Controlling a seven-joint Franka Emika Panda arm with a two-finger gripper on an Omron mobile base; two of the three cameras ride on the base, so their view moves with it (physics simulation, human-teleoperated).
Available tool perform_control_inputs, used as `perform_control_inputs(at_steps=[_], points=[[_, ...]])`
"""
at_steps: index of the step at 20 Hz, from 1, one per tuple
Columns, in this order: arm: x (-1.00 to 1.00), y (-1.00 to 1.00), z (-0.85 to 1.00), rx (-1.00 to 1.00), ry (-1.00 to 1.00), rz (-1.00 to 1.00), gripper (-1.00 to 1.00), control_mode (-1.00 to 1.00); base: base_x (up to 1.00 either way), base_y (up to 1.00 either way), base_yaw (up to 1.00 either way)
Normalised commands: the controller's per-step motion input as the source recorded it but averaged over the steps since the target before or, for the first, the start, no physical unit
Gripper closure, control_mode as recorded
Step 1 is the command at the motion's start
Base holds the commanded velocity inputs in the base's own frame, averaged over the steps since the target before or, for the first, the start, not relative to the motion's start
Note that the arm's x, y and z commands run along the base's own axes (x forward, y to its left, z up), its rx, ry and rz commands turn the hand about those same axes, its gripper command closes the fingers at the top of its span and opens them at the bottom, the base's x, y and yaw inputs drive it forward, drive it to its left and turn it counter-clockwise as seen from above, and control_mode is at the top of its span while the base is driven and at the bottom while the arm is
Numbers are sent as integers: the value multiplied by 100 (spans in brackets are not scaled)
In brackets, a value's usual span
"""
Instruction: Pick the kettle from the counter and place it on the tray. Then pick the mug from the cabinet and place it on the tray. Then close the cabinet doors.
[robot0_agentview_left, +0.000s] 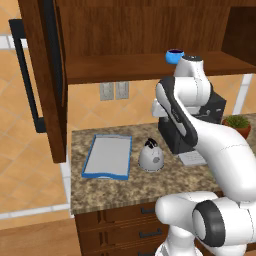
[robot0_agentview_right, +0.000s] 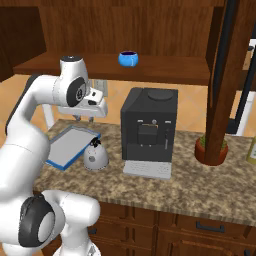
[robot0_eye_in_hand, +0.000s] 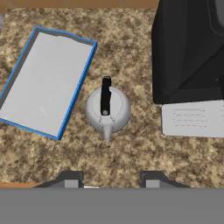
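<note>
Below the open, empty hand (robot0_eye_in_hand: 108, 180), well apart, stands the kettle (robot0_eye_in_hand: 107, 109).

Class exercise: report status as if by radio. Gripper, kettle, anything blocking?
Gripper open, high above kettle, holding nothing. Kettle upright on counter beside tray. Coffee machine close alongside; path down clear.

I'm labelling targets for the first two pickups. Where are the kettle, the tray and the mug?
kettle (robot0_eye_in_hand: 107, 109): hand view, on its silver dome beside the black handle.
tray (robot0_agentview_left: 108, 155): left base view, on its bare grey surface.
mug (robot0_agentview_right: 129, 59): right base view, on its blue outer wall.
</note>
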Motion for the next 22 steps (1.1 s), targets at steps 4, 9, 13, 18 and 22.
perform_control_inputs(at_steps=[4,9,13,18,22], points=[[-20,0,-7,0,0,1,-100,-100,0,0,0],[-51,16,-41,-9,5,0,-100,-100,0,0,0],[-13,31,-48,-6,15,-2,-100,-100,0,0,0],[21,21,-49,1,5,-10,-100,-100,0,0,0],[41,14,-44,14,0,-13,-100,-100,0,0,0]])
